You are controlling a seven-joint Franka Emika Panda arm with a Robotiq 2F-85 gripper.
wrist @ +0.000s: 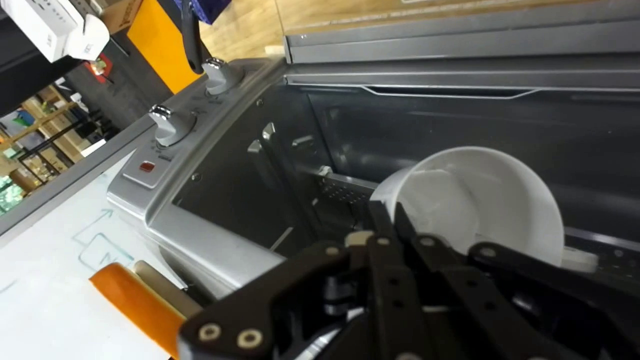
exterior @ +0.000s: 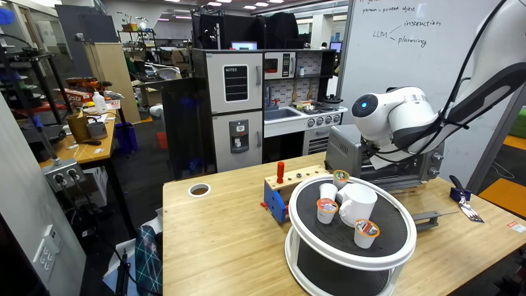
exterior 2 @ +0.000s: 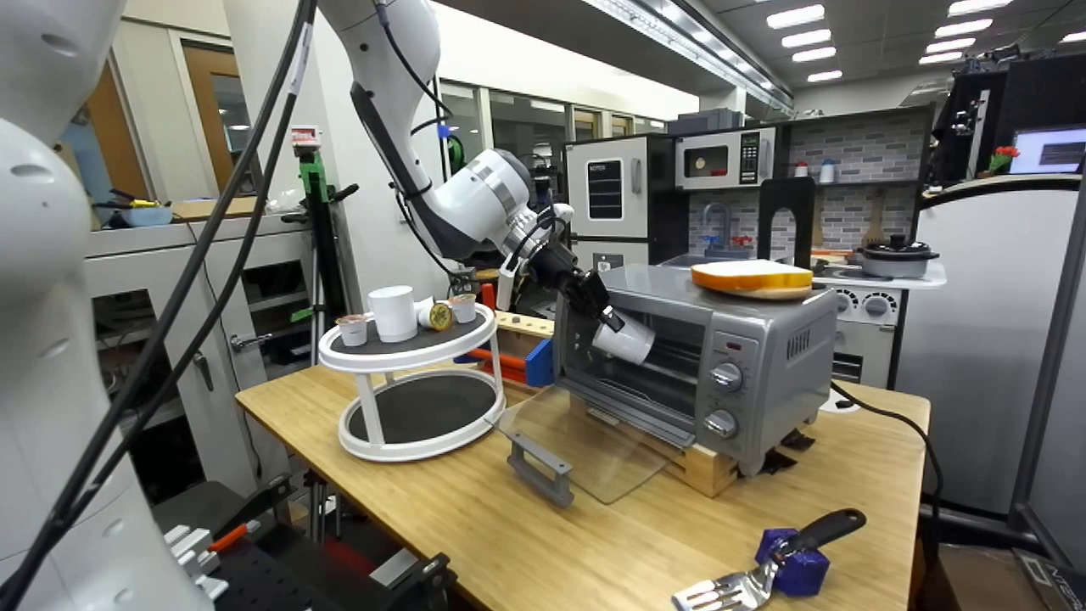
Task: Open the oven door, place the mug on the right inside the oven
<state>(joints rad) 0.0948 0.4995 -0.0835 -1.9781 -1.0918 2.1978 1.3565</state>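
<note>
One white mug (exterior 2: 625, 339) is hanging tilted at the mouth of the oven (exterior 2: 723, 339), the gripper (wrist: 390, 206) clenching its wall. One oven door (exterior 2: 588, 441) is lying lowered. Tilt is probably inviting a topple, should release precede levelling.

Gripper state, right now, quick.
Gripper: closed, holding the white mug by its wall at the rim.

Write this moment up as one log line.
oven door: open; held mug: tilted, at oven opening; jaws: shut on held mug's wall; other mug: on round stand
</note>
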